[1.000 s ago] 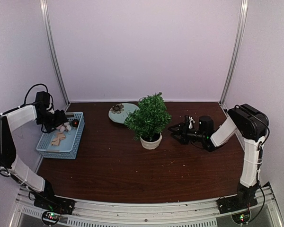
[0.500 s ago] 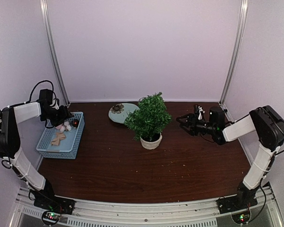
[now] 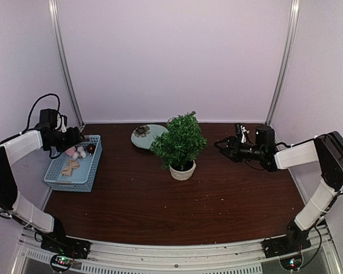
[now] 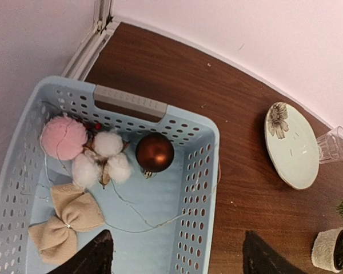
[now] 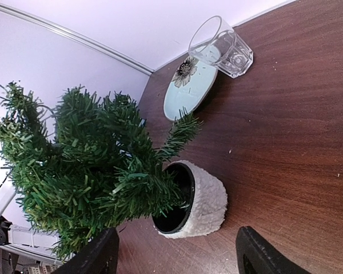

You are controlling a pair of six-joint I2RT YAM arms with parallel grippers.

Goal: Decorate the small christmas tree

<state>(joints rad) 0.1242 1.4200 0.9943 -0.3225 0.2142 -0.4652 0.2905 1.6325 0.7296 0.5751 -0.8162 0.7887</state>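
The small christmas tree (image 3: pixel 180 141) stands mid-table in its off-white pot (image 3: pixel 183 170); the right wrist view shows it close up (image 5: pixel 86 165). My right gripper (image 3: pixel 222 146) hovers right of the tree, a short gap away, open with nothing between its fingers (image 5: pixel 177 257). My left gripper (image 3: pixel 75 138) hangs open and empty over the blue basket (image 4: pixel 128 101), above its far end. Inside the basket lie a brown bauble (image 4: pixel 154 152), white cotton balls (image 4: pixel 106 161), a pink pompom (image 4: pixel 63 138) and a beige bow (image 4: pixel 68 220).
A pale plate with a flower print (image 3: pixel 146 136) lies behind the tree to the left, with a clear glass cup (image 4: pixel 333 144) next to it. The basket (image 3: pixel 74 165) sits at the table's left edge, close to the wall.
My right gripper has pulled back from the pot, up and toward the rear right, and its jaws have widened. My left gripper has shifted slightly over the basket's far end.
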